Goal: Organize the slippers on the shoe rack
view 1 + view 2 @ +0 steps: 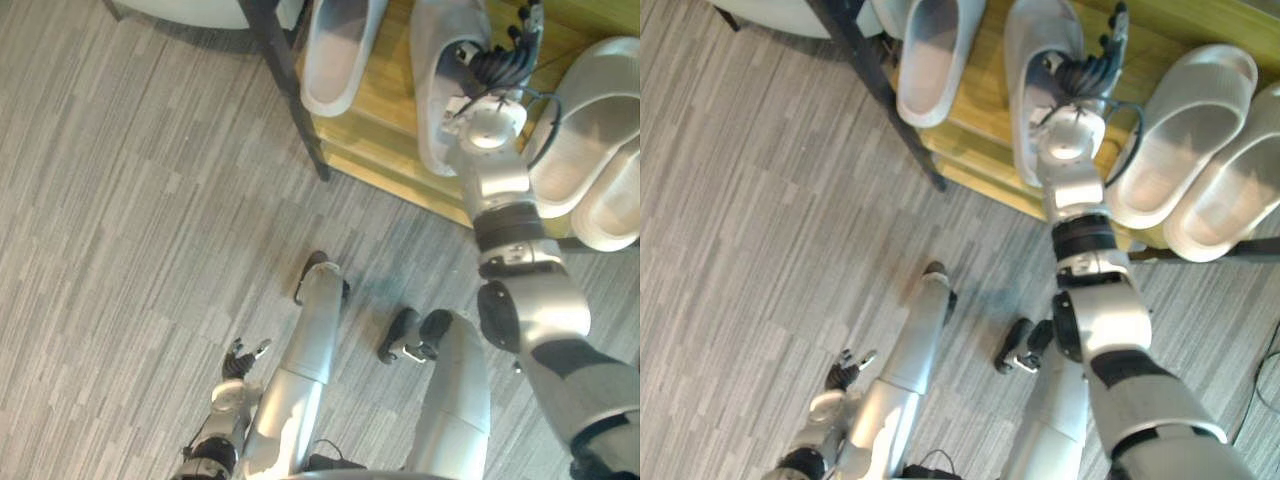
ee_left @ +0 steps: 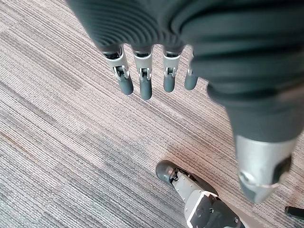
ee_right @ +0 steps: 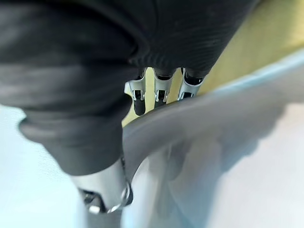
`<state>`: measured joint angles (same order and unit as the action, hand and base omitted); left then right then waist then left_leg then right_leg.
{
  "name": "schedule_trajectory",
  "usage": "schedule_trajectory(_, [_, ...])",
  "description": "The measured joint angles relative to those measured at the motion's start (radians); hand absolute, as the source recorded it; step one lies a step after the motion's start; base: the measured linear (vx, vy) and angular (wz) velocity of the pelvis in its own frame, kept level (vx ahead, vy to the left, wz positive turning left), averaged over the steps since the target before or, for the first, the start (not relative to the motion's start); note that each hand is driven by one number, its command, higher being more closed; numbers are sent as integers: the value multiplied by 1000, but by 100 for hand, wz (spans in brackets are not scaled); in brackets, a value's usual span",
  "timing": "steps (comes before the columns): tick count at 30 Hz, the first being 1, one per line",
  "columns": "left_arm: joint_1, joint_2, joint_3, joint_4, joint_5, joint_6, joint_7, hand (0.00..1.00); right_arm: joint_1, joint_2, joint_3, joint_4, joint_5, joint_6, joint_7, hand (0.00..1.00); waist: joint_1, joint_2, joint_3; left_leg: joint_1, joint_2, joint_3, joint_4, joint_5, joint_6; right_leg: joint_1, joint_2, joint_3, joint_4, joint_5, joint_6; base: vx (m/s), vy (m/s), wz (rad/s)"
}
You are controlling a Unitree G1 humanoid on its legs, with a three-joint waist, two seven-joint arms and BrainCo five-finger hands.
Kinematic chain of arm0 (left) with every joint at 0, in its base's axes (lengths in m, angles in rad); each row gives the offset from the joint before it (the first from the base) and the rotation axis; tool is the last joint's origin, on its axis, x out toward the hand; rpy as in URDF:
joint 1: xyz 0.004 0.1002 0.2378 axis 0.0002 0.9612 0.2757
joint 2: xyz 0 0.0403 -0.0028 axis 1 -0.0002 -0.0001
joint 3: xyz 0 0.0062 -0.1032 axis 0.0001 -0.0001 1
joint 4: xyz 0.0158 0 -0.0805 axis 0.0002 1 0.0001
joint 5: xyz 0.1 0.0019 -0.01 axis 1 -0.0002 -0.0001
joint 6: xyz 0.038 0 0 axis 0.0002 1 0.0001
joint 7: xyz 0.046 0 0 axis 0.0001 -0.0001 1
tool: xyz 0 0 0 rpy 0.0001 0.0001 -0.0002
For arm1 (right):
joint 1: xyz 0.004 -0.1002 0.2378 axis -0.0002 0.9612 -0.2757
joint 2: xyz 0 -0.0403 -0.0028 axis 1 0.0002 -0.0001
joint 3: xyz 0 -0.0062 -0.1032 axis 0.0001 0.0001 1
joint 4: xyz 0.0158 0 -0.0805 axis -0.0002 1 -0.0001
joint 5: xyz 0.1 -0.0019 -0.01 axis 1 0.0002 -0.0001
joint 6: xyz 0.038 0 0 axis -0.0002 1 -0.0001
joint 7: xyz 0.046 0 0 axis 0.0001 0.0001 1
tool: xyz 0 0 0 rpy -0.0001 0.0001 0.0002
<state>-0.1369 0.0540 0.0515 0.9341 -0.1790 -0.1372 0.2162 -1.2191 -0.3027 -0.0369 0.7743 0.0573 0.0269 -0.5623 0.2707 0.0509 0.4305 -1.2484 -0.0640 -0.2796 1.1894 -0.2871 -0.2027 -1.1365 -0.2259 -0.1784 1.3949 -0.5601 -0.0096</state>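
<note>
**Right hand on a slipper at the rack**

Seen from the robot's head, the shoe rack (image 1: 385,95) fills the scene from 12 to 3 o'clock, a pale wooden shelf on a dark frame standing on grey striped carpet (image 1: 120,200). Four light grey slippers lie on the shelf. The left slipper (image 1: 340,50) is at 12 o'clock, sole down with its opening up. The middle slipper (image 1: 432,100) is just beside it at 1 o'clock, and its near end reaches the shelf's front edge. The outer pair (image 1: 590,130) sits at 2 to 3 o'clock, the two touching side by side, close to the arm.

The right hand (image 1: 497,62) is on the middle slipper. Its fingers (image 3: 137,95) run down the outside of the slipper's side wall and its thumb (image 3: 102,187) is on the inside, but the hand is opening, so the wall isn't pinched between them. I can't tell whether that slipper rests flat or is raised off the wood.

The left hand (image 1: 238,362) hangs low at 7 o'clock, well away from the rack. Its fingers (image 2: 145,80) are straight and loose above the carpet, holding nothing.
</note>
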Motion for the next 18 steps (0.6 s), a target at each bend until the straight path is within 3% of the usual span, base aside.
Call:
schedule_trajectory(10, [-1,0,2,0,-1,-4,0,0,22,23,2,-22,25,-20,4,0,-3,0,0,12,11,10,-2,0,0,5,9,11,-4,3,2,-19,44,-4])
schedule_trajectory(18, [-5,1,7,-2,-2,-2,-3,0,154,61,12,-219,-6,-28,-5,0,-15,-7,4,38,24,20,-23,0,0,27,21,18,-33,13,8,-11,40,-5])
